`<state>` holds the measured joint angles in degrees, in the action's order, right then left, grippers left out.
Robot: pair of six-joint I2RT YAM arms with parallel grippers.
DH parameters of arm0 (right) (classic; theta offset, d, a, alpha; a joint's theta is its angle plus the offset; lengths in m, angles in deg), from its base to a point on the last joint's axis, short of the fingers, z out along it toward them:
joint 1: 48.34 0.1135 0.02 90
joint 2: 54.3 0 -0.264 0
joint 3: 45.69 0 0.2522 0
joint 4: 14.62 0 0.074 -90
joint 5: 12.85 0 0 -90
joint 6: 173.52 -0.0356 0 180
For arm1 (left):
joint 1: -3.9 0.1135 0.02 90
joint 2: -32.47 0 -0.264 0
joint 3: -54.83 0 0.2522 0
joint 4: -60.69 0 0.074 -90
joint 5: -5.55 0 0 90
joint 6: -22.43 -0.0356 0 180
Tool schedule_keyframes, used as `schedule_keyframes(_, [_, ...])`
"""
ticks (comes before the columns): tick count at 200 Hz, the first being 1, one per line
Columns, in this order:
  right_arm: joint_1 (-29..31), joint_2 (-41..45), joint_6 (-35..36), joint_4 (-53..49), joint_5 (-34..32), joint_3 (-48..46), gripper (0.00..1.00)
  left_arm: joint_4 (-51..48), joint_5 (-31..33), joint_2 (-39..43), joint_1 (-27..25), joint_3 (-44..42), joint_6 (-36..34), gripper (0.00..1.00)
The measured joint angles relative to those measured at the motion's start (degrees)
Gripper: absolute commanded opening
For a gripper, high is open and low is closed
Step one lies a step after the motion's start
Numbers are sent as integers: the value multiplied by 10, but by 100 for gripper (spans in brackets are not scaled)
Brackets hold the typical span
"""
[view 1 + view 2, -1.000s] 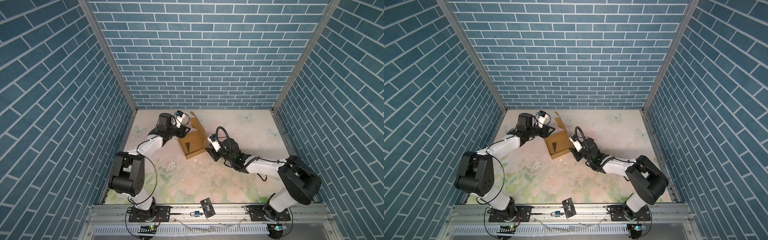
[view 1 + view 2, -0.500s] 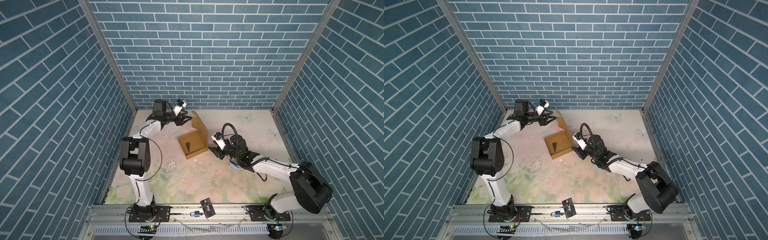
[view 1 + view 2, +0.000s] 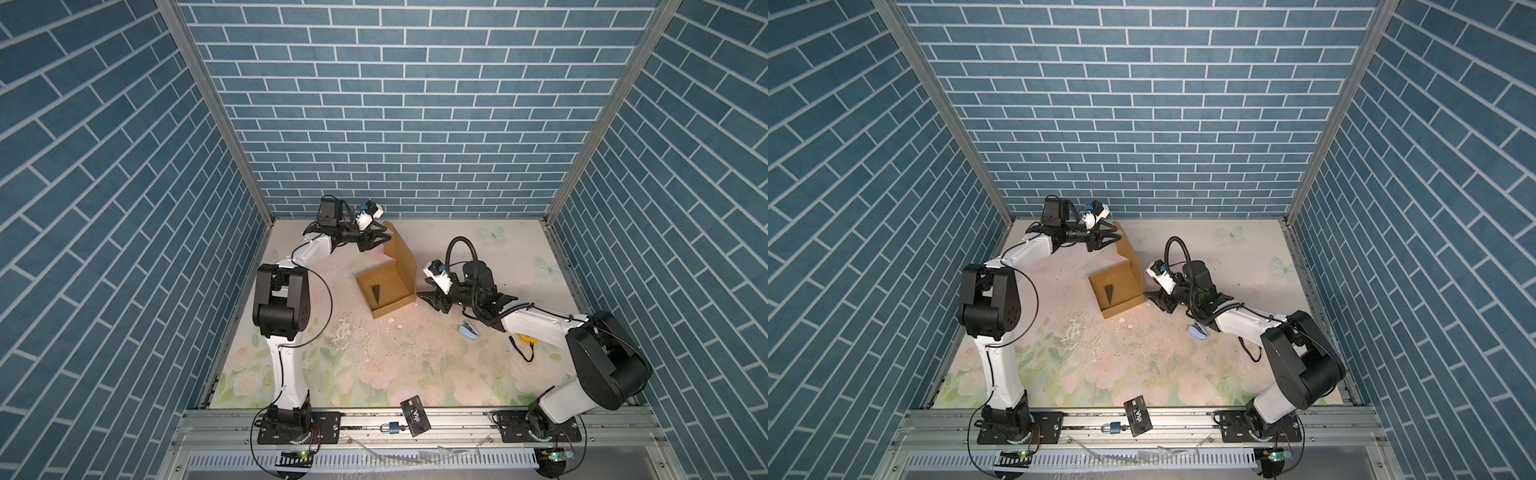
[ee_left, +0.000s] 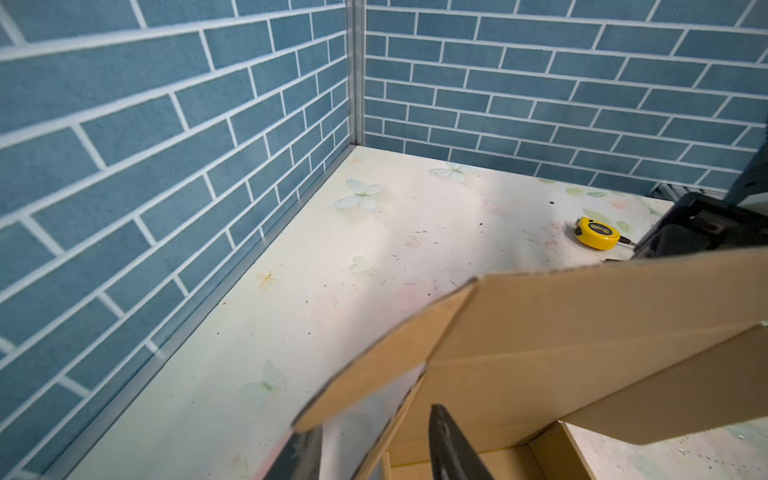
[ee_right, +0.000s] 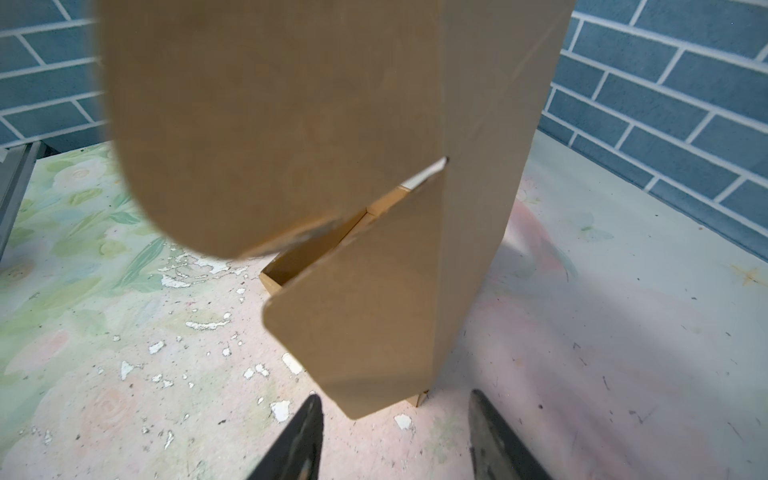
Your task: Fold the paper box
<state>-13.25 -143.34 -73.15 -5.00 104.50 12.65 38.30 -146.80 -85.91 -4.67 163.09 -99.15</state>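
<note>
The paper box [image 3: 392,301] [image 3: 1121,305] sits at the back middle of the table as a shallow tan tray with its lid [image 3: 400,254] standing up on the right side. My left gripper [image 3: 384,240] [image 3: 1116,239] is at the lid's far top corner. In the left wrist view its jaws [image 4: 374,428] are open and straddle a side flap [image 4: 386,361] of the lid. My right gripper [image 3: 428,297] [image 3: 1154,300] is low on the table just right of the box's near right corner. It is open and holds nothing [image 5: 395,415], with a flap [image 5: 365,316] just ahead of its fingertips.
A yellow tape measure [image 3: 527,340] [image 4: 596,232] and a small light-blue object [image 3: 468,331] [image 3: 1197,331] lie under the right arm. A black VIP card [image 3: 414,421] and a padlock [image 3: 395,428] rest on the front rail. The back wall stands close behind the left gripper.
The left arm has stretched toward the back, bringing its gripper to the lid's far top corner. The right gripper has drawn back right, off the box, and opened wider. The lid stands more upright.
</note>
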Motion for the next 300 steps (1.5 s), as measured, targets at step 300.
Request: schedule_keyframes(300, [21, 16, 4, 56, 12, -50, 63, 54, 136, 139, -56, -172, 178, 0])
